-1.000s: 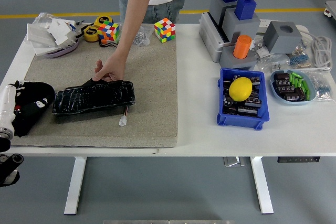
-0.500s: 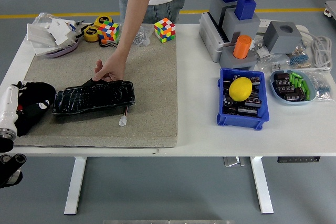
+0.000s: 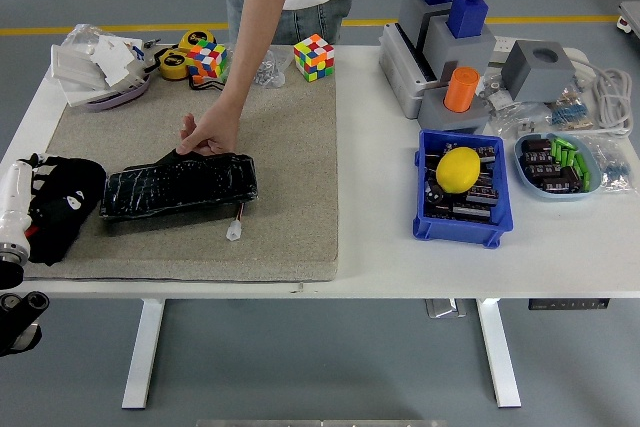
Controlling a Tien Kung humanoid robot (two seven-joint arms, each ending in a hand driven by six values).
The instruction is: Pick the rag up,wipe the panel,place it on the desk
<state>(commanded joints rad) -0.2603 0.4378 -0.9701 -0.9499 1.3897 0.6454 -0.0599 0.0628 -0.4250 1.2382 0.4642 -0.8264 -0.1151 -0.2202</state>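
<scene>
The left hand sat at the mat's left edge, just beside the panel's left end, closing on the rag, a bunched black cloth with a white print. Across the table, a person's hand pinched the panel's far edge, holding it tilted up off the mat.
</scene>
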